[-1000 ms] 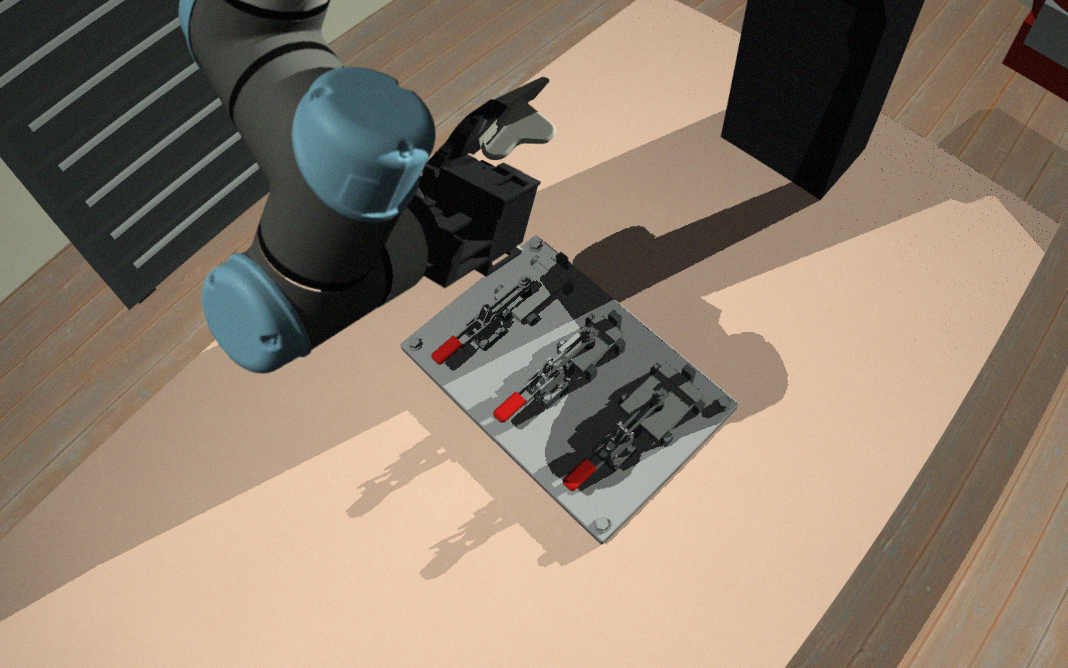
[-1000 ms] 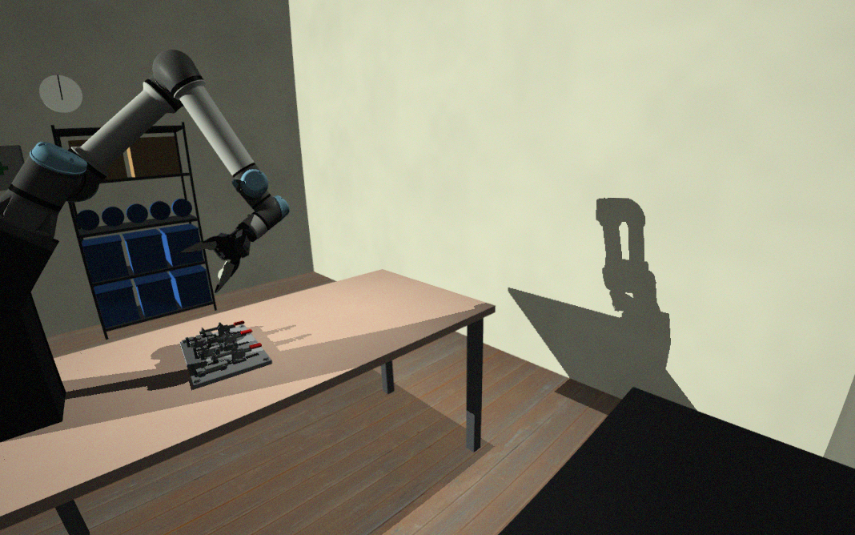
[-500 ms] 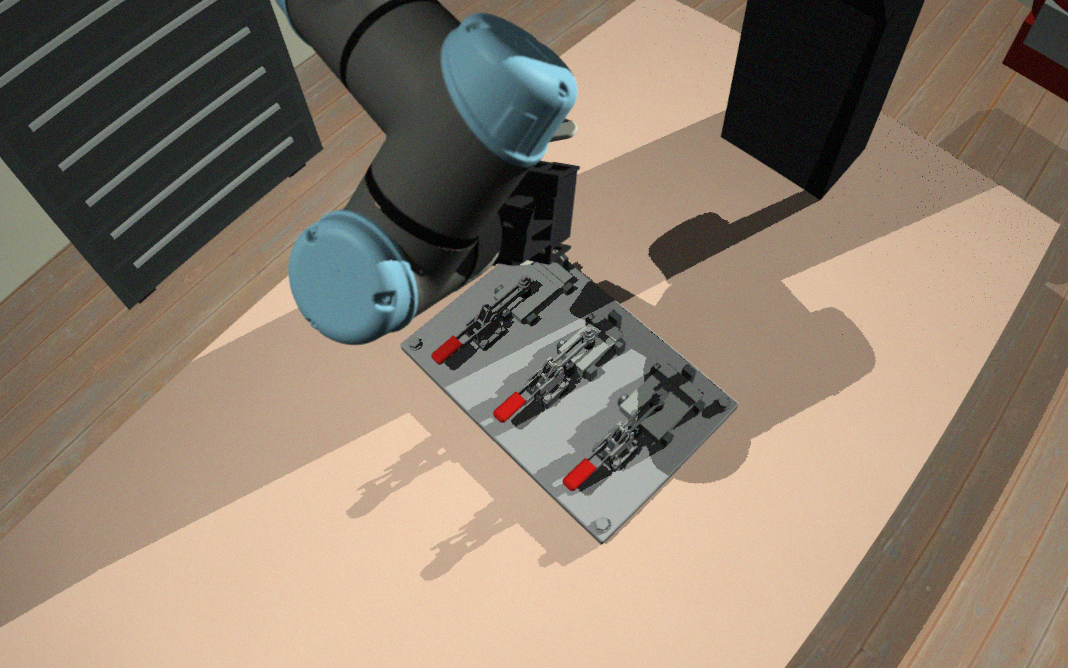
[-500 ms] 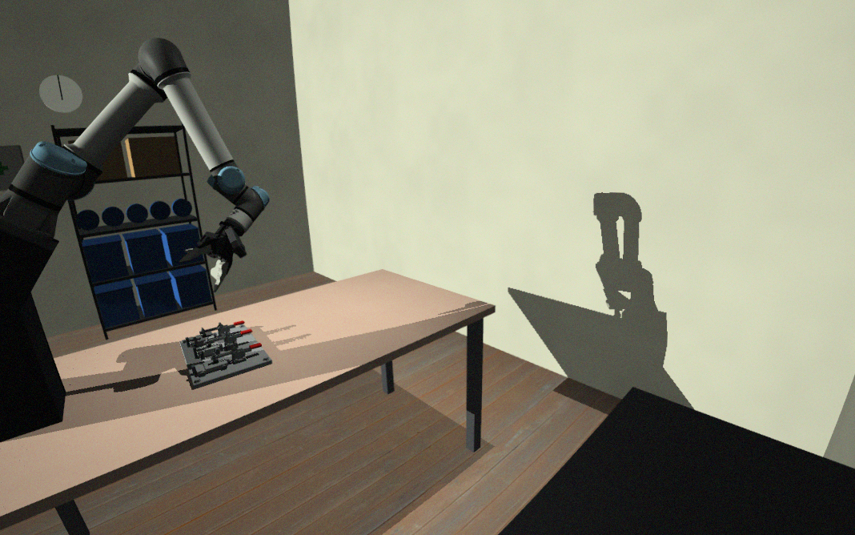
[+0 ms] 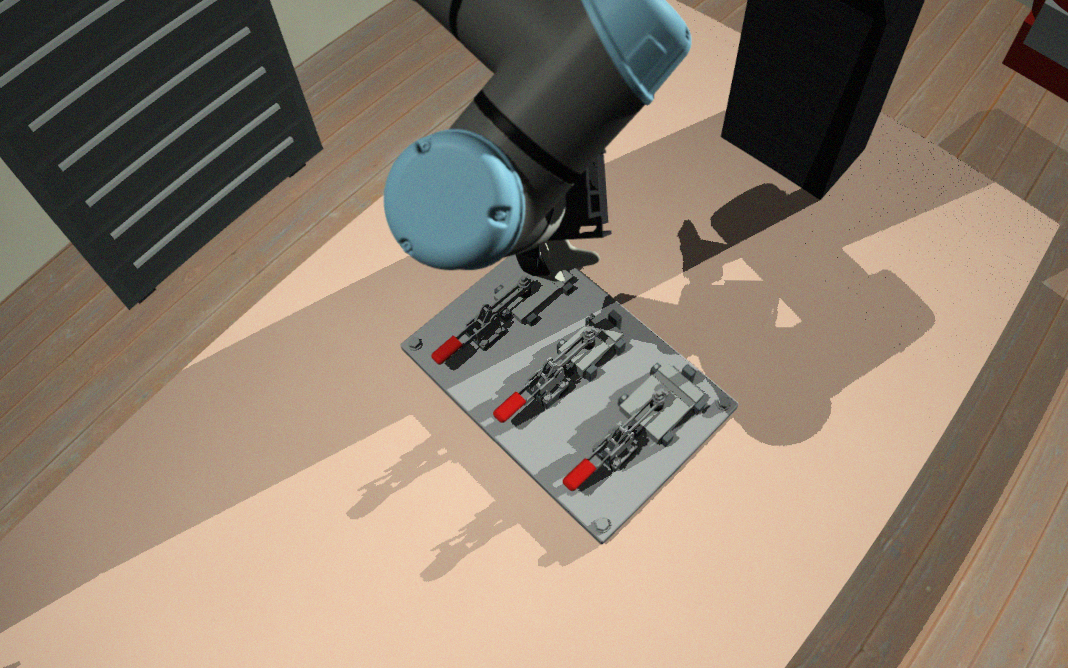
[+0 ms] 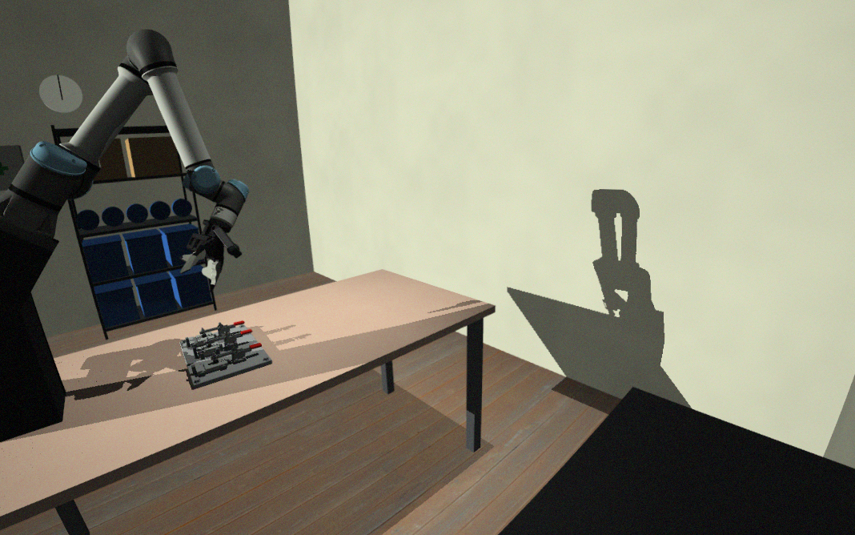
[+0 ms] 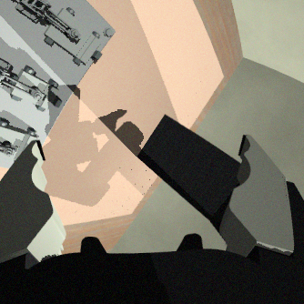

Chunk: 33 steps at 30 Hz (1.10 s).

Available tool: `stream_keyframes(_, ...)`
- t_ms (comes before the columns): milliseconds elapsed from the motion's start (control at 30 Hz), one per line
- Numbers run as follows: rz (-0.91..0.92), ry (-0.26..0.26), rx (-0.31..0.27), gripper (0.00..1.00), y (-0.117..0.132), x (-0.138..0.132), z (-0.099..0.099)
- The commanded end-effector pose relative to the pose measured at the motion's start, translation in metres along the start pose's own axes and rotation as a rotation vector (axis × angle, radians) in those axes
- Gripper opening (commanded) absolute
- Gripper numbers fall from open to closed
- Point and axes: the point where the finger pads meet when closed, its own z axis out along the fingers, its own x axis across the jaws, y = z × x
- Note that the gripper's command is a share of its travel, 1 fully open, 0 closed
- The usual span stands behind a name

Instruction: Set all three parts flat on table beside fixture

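Note:
The fixture (image 5: 653, 464) (image 6: 220, 374) (image 7: 93, 18) is a grey plate on the table with three toggle clamps. Their red handles point outward, low over one edge, and their arms reach over the parts. Contact is too small to judge. In the top view, a broad grey part (image 5: 639, 397) (image 7: 65, 45) sits at the right clamp, another grey part (image 5: 590, 362) at the middle one, and a narrow grey part (image 5: 539, 304) at the left one. My gripper (image 6: 197, 277) (image 7: 141, 137) is open and empty, high above the table. In the top view the wrist hides most of it.
The black robot pedestal (image 5: 803, 94) (image 6: 25, 353) (image 7: 191, 164) stands beyond the fixture's edge opposite the handles. A dark drawer cabinet (image 5: 181, 141) stands beyond the table (image 5: 708, 582) (image 6: 378, 296). A shelf rack (image 6: 142, 220) with blue bins is behind the arm.

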Motion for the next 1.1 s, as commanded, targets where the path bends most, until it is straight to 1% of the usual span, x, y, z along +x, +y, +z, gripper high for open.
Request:
stream_keyframes(0, -0.089, -0.082, 0.057, 1.0, 0.003, -0.008, 0.005)
stream_keyframes(33, -0.117, -0.103, 0.075, 1.0, 0.004, -0.01, 0.005)
stream_keyframes(67, -0.117, -0.103, 0.075, 1.0, 0.004, -0.01, 0.005)
stream_keyframes(100, -0.144, -0.123, 0.091, 1.0, 0.005, -0.012, 0.007)
stream_keyframes(133, -0.144, -0.123, 0.091, 1.0, 0.005, -0.012, 0.007)
stream_keyframes(167, -0.171, -0.143, 0.106, 1.0, 0.006, -0.015, 0.008)
stream_keyframes(200, -0.171, -0.143, 0.106, 1.0, 0.006, -0.015, 0.008)
stream_keyframes(233, -0.198, -0.163, 0.123, 1.0, 0.007, -0.017, 0.009)
stream_keyframes(267, -0.198, -0.163, 0.123, 1.0, 0.007, -0.017, 0.009)
stream_keyframes(300, -0.225, -0.182, 0.14, 1.0, 0.009, -0.019, 0.01)
stream_keyframes(400, -0.225, -0.182, 0.14, 1.0, 0.009, -0.019, 0.01)
stream_keyframes(467, -0.276, -0.221, 0.169, 1.0, 0.011, -0.024, 0.013)
stream_keyframes(500, -0.276, -0.221, 0.169, 1.0, 0.011, -0.024, 0.013)
stream_keyframes(533, -0.301, -0.24, 0.185, 1.0, 0.012, -0.026, 0.014)
stream_keyframes(567, -0.301, -0.24, 0.185, 1.0, 0.012, -0.026, 0.014)
stream_keyframes(600, -0.326, -0.258, 0.201, 1.0, 0.013, -0.028, 0.014)
stream_keyframes(633, -0.326, -0.258, 0.201, 1.0, 0.013, -0.028, 0.014)
stream_keyframes(667, -0.35, -0.276, 0.215, 1.0, 0.014, -0.03, 0.016)
stream_keyframes(700, -0.35, -0.276, 0.215, 1.0, 0.014, -0.03, 0.016)
stream_keyframes(733, -0.374, -0.294, 0.228, 1.0, 0.015, -0.032, 0.017)
stream_keyframes(767, -0.374, -0.294, 0.228, 1.0, 0.015, -0.032, 0.017)
stream_keyframes(833, -0.42, -0.328, 0.256, 1.0, 0.017, -0.036, 0.019)
stream_keyframes(867, -0.42, -0.328, 0.256, 1.0, 0.017, -0.036, 0.019)
stream_keyframes(900, -0.442, -0.344, 0.271, 1.0, 0.018, -0.037, 0.019)
stream_keyframes(967, -0.442, -0.344, 0.271, 1.0, 0.018, -0.037, 0.019)
stream_keyframes(1033, -0.484, -0.376, 0.294, 1.0, 0.019, -0.041, 0.022)
stream_keyframes(1067, -0.484, -0.376, 0.294, 1.0, 0.019, -0.041, 0.022)
